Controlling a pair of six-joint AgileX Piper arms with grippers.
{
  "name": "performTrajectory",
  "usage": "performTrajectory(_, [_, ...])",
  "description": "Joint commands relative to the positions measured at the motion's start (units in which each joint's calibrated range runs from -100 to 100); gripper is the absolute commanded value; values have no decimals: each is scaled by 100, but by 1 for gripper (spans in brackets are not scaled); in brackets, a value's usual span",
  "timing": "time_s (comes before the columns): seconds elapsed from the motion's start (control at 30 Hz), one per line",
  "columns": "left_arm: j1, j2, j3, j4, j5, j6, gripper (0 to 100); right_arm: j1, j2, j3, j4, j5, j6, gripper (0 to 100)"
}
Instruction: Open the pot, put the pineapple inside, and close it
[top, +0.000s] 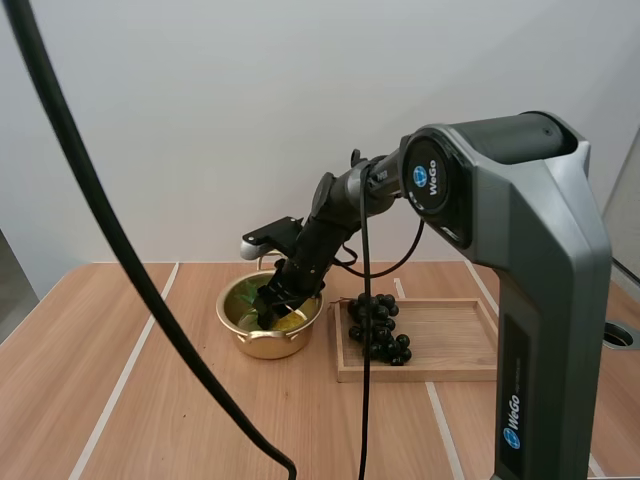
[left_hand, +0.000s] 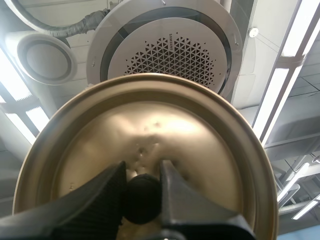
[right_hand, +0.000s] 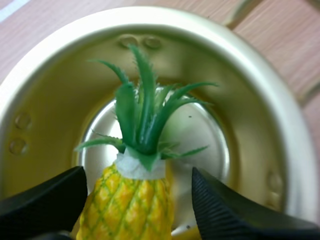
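Looks like a robotics lab; a branded robot arm (top: 520, 260) at frame right stands over a wood-grain table (top: 70, 400); bare white wall (top: 200, 120) behind.

The pot (top: 262, 345) stands on the worktop (top: 150, 400), just left of centre in the high view. The wooden tray (top: 450, 335) lies just to its right, with the bunch of grapes (top: 378, 325) in the tray's left end. The pineapple (right_hand: 127, 205) sits inside the pot, between the parted right jaws. The lid (left_hand: 200, 150) is off the pot, its knob (left_hand: 141, 197) pinched between the left jaws.
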Motion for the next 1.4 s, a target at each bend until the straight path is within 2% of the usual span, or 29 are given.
performTrajectory(0.0, [-3,-1,-5,-7,62,16,0,-39,-341,9,-164,-24,29,100])
performTrajectory(0.23, [-3,-1,-5,-7,62,16,0,-39,-1135,-566,-426,773,205,100])
performTrajectory(0.4, [-3,-1,-5,-7,62,16,0,-49,-1946,-810,-426,678,327,100])
performTrajectory(0.53, [-3,58,-5,27,62,16,0,-187,-2643,-1066,-426,525,498,100])
performTrajectory(0.67, [-3,98,7,247,395,16,0,-455,-3370,-1097,-426,-138,767,100])
performTrajectory(0.87, [-3,148,34,404,733,16,0,-1118,-4516,-1097,-426,-1678,1367,100])
performTrajectory(1.03, [-3,286,409,471,774,16,0,-1543,-5341,-1097,-415,-2725,1467,100])
performTrajectory(1.23, [-3,388,1350,518,774,16,0,-1683,-6195,-1097,-415,-3615,1487,100])
performTrajectory(1.37, [-3,451,2021,628,774,16,0,-1692,-6429,-1097,-415,-3410,1487,100])
